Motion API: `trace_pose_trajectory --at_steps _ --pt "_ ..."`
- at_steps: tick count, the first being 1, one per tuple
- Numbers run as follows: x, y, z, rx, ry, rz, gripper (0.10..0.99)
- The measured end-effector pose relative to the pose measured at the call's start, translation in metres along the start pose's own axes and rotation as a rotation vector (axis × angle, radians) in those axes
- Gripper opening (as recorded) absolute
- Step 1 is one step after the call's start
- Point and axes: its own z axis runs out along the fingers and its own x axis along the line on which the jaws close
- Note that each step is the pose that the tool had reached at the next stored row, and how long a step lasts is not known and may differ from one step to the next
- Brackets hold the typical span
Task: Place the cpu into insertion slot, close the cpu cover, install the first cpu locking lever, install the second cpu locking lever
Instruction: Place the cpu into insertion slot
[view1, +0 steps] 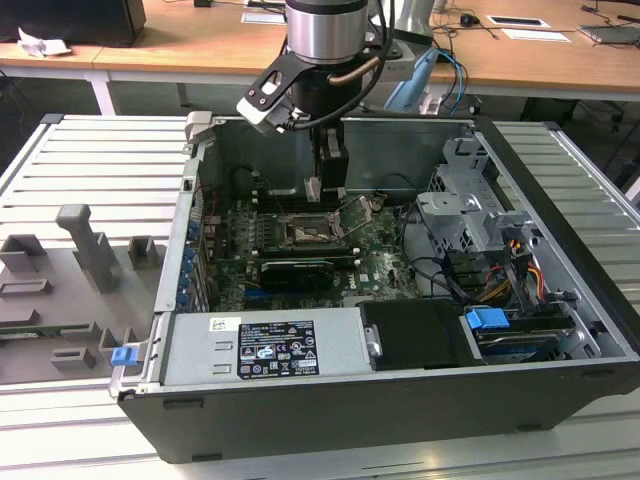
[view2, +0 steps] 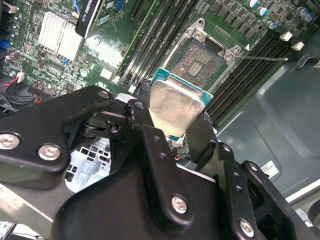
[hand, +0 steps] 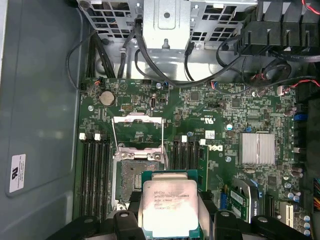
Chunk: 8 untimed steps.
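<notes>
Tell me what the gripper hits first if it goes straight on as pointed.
Likely the small square dark insertion slot, silver-rimmed: the gripper holds the flat grey-topped cpu above it. Depth is unclear, so it may land on the slot's edge.

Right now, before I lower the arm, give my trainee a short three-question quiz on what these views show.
1. True or false: the small flat square cpu with the pale grey metal top is seated in the small square dark insertion slot with the silver metal rim.
2. What does the black gripper hold? A) a memory stick B) the cpu C) nothing
3. Fill in: the thin square silver cpu cover frame stands ____ (open or closed).

Key
1. False: the cpu hangs above the board, and the insertion slot is bare.
2. B
3. open
</notes>
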Motion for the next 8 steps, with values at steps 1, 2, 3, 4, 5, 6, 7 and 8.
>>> trace_pose_trajectory --at_steps 1,2,3,4,5,6,7,8 --pt "0.0000 0.0000 0.0003 0.000 0.0000 0.001 0.529" --pt "0.0000 -0.0001 0.0007 0.000 -0.0001 0.001 0.529" --pt "0.0000 -0.0001 0.0010 0.000 -0.0001 0.002 0.529" --pt "0.0000 -0.0001 0.0013 0.000 -0.0002 0.003 0.529" --pt "0.0000 -0.0001 0.0016 0.000 -0.0003 0.004 0.529" --pt "0.0000 -0.0002 0.0018 0.000 -0.0003 0.004 0.529" --pt "0.0000 -0.0002 0.0021 0.000 -0.0004 0.005 0.529" --pt "0.0000 -0.0002 0.0023 0.000 -0.0004 0.006 0.529"
